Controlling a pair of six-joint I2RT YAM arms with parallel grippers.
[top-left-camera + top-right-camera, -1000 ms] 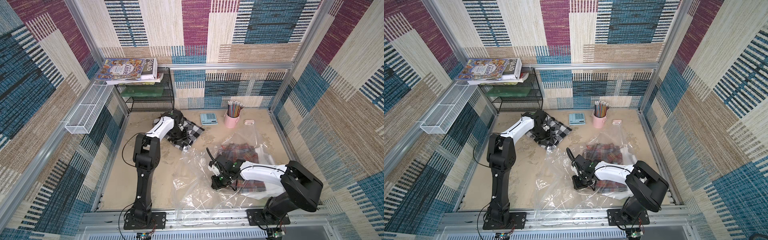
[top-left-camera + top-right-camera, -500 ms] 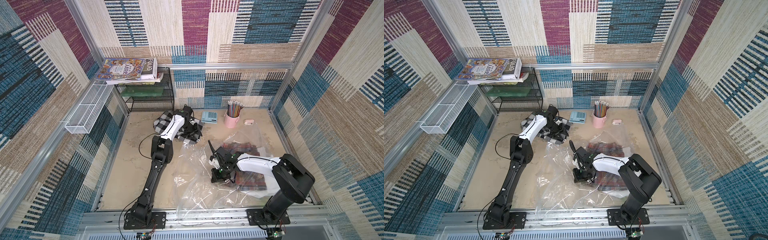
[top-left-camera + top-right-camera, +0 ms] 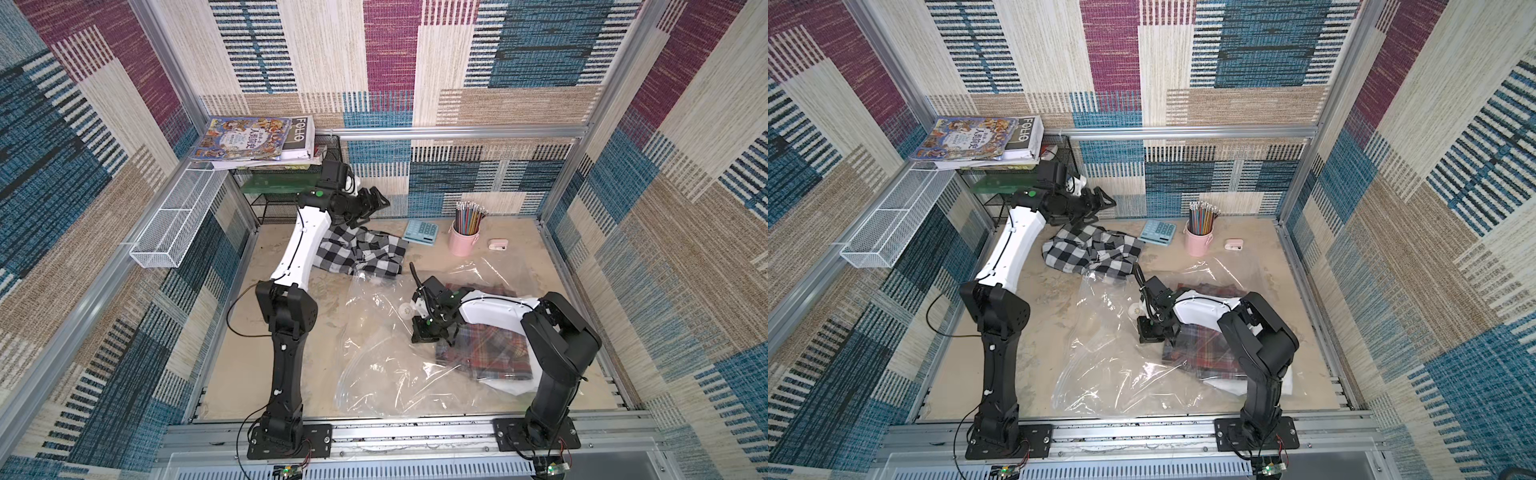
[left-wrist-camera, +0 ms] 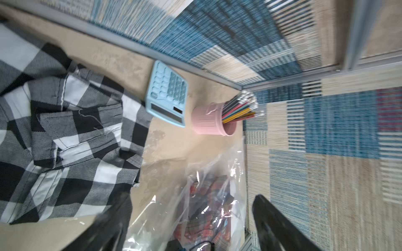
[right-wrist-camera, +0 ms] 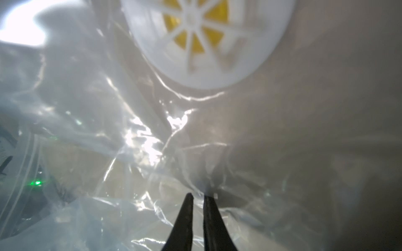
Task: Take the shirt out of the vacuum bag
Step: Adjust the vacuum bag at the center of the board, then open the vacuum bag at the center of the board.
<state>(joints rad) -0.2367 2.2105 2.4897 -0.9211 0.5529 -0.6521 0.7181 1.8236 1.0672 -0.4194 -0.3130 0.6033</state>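
The vacuum bag [image 3: 395, 374] lies crumpled across the near-right part of the table [image 3: 241, 374]. A red plaid shirt [image 3: 494, 353] sits inside it, partly under the right arm. A black-and-white checked shirt [image 3: 361, 251] lies outside the bag, its edge meeting the bag's far-left corner. The left gripper [image 3: 380, 198] hangs above the checked shirt, jaws spread wide and empty. The right gripper [image 5: 199, 195] is nearly closed, pinching the bag film beside the white valve [image 5: 195, 73].

checked shirt [image 3: 361, 251] — crumpled, outside bag | vacuum bag [image 3: 386, 374] — clear, crinkled, lying flat
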